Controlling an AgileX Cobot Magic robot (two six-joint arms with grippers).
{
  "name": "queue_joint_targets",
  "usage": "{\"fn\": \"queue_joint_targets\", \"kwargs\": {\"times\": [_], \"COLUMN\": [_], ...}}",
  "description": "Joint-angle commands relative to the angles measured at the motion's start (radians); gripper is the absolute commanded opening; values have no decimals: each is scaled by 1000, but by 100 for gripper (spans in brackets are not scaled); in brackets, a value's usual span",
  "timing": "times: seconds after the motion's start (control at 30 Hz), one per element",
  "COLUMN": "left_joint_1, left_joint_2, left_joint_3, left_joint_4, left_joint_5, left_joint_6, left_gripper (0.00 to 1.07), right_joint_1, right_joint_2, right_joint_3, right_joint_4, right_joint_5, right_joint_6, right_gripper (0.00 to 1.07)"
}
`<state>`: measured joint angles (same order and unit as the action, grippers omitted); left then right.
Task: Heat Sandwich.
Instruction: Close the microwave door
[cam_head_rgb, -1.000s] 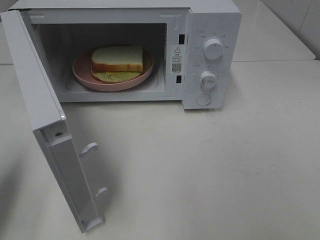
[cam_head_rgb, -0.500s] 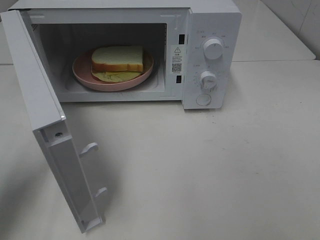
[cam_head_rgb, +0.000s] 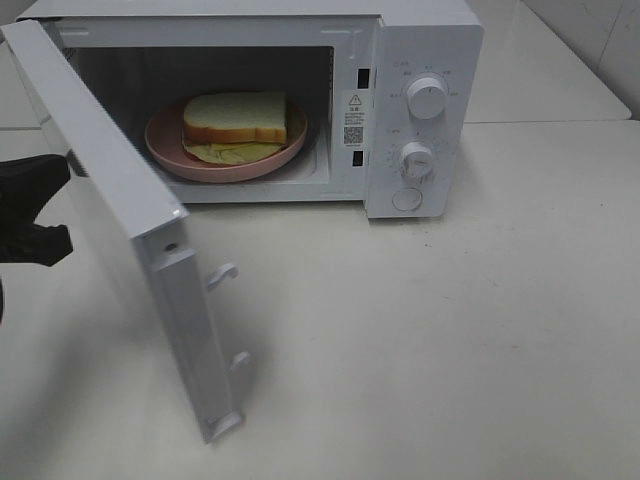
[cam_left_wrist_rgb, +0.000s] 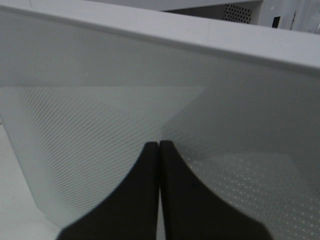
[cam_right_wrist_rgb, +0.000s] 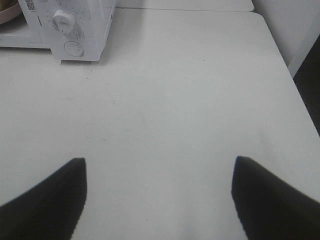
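Microwave door (cam_head_rgb: 105, 180) swung inward; closed left gripper (cam_left_wrist_rgb: 159, 146) presses its outer face

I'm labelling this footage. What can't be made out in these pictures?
Exterior high view: the left gripper is cut off by the left edge and partly behind the microwave door; the dial markings are too small to read; the sandwich filling is largely covered by its top slice.
Right wrist view: the right gripper shows only its fingers' ends, cut off by the bottom edge.
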<state>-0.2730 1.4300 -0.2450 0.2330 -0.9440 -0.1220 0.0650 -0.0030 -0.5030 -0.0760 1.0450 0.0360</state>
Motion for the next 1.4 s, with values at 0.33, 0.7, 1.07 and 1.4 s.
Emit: {"fn": "queue_joint_targets", "kwargs": {"times": [0.33, 0.7, 1.07, 1.4], "left_joint_1": [-256, -407, -493, -493], "left_joint_2": [164, 296, 405, 503], "left_joint_3": [-166, -379, -616, -804], "left_joint_4": [-325, -561, -764, -806], "left_joint_5": [-24, 64, 172, 261], "left_joint_6": [104, 229, 367, 391], "left_gripper": [0, 0, 0, 0], "right_joint_1": [-7, -7, -7, -7], "right_joint_2": [-27, -27, -27, -27], "right_joint_3": [-1, -1, -1, -1], "right_joint_4": [1, 1, 1, 1], "right_joint_5": [-8, -8, -8, -8], "right_joint_6": [-3, -3, -4, -4], "right_gripper": [76, 76, 76, 76]}}
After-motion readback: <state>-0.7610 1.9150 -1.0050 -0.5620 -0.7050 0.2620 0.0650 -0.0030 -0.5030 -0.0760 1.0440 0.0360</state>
